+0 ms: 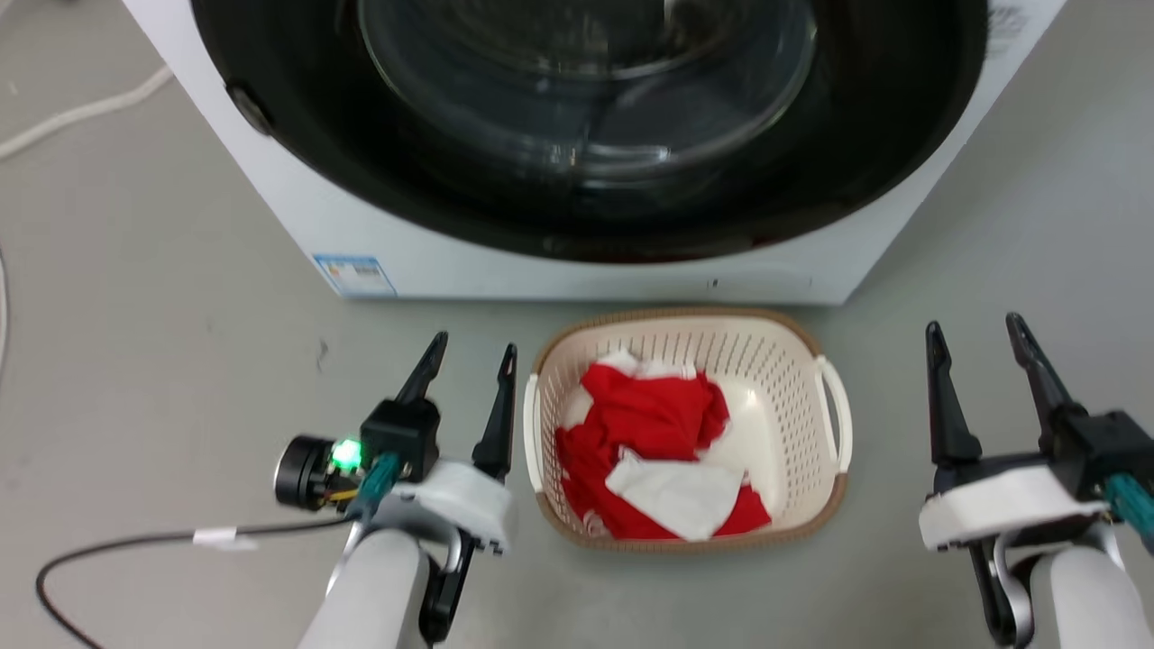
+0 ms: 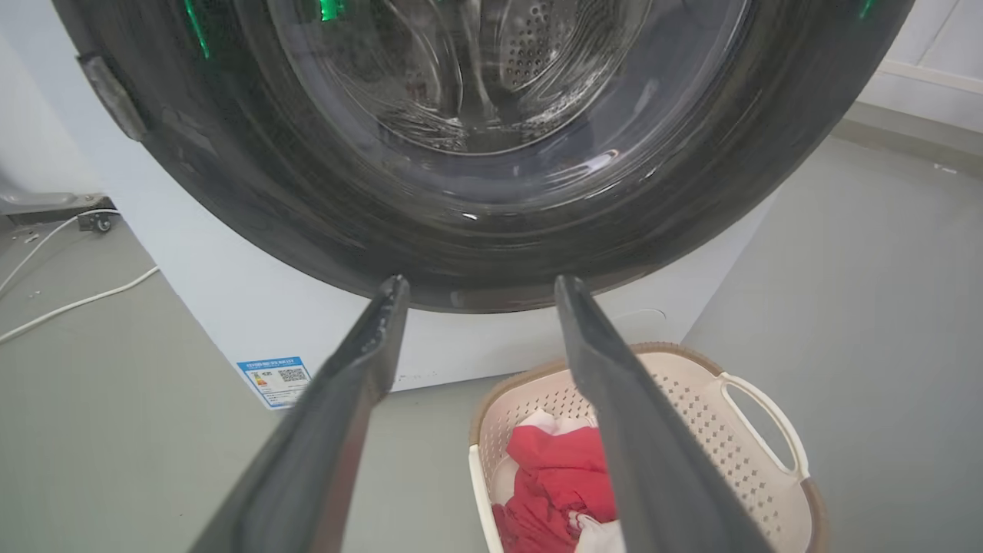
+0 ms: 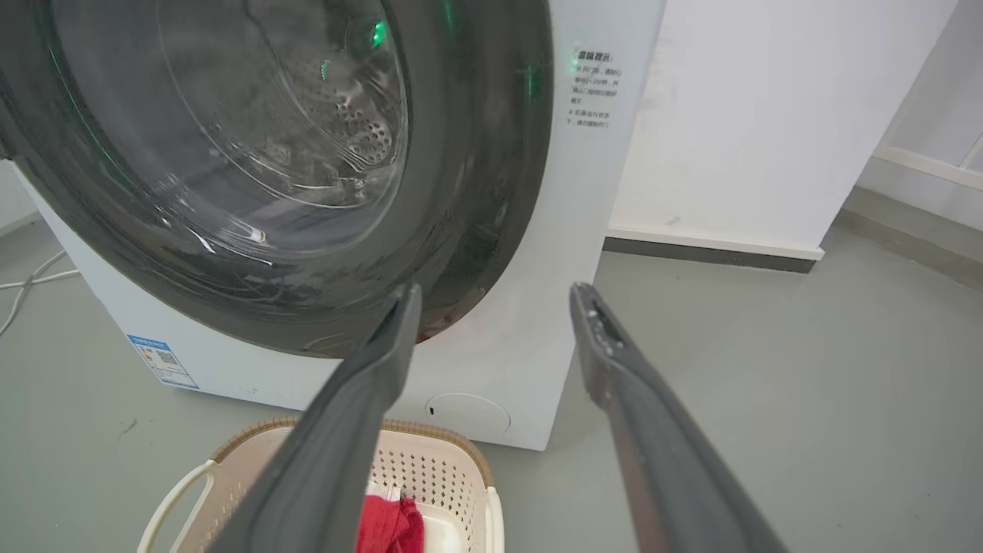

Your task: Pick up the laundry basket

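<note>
The laundry basket [image 1: 793, 406] stands on the grey floor just in front of the washing machine. It is cream with perforated walls, a brown rim and a white handle on each side, and red and white cloth lies inside. My left gripper [image 1: 476, 347] is open just left of the basket's left handle, above the floor. My right gripper [image 1: 975, 324] is open well to the right of the basket, apart from it. The basket [image 2: 691, 399] sits low right in the left wrist view, and in the right wrist view the basket [image 3: 430, 468] is at bottom left.
A white washing machine [image 1: 379, 234] with a dark round glass door rises close behind the basket. A black cable [image 1: 117, 545] trails from my left wrist over the floor. White cords [image 1: 81, 113] lie at far left. A white wall [image 3: 768, 115] stands to the right.
</note>
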Tool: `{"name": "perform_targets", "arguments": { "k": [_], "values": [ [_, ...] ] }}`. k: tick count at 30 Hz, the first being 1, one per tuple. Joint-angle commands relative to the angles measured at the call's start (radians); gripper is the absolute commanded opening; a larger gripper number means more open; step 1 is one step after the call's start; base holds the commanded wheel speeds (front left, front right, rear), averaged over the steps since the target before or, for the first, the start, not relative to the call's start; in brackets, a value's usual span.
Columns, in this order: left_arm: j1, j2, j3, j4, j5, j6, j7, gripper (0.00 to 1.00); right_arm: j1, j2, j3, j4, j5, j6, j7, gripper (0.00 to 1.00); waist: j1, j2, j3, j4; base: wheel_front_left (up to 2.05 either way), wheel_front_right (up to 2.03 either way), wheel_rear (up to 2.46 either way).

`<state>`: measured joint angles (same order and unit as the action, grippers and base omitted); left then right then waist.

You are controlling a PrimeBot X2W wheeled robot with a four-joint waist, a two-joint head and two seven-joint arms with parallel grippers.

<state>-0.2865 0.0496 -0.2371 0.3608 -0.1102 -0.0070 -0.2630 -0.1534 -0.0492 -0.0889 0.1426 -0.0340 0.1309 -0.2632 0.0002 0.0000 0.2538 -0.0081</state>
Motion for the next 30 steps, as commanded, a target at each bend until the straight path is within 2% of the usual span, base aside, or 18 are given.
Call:
{"name": "perform_targets", "arguments": {
  "k": [1,18,30],
  "values": [
    [-0.052,0.001,-0.010,0.047,-0.003,-0.009,-0.003,1.00,-0.043,-0.002,-0.012,0.035,-0.019,0.000,-0.002,1.00,-0.0002,0.0000,0.103,-0.007,0.00,0.00,0.00],
    [-0.396,0.001,-0.121,0.525,-0.043,-0.060,-0.003,1.00,-0.324,-0.001,-0.079,0.364,-0.196,0.000,-0.002,1.00,-0.0002,0.0000,0.404,-0.024,0.00,0.00,0.00],
    [-0.558,0.001,-0.154,0.710,-0.085,-0.072,-0.003,1.00,-0.474,-0.018,-0.078,0.548,-0.264,0.000,-0.003,1.00,-0.0002,0.0000,0.539,-0.029,0.00,0.00,0.00]
  ]
}}
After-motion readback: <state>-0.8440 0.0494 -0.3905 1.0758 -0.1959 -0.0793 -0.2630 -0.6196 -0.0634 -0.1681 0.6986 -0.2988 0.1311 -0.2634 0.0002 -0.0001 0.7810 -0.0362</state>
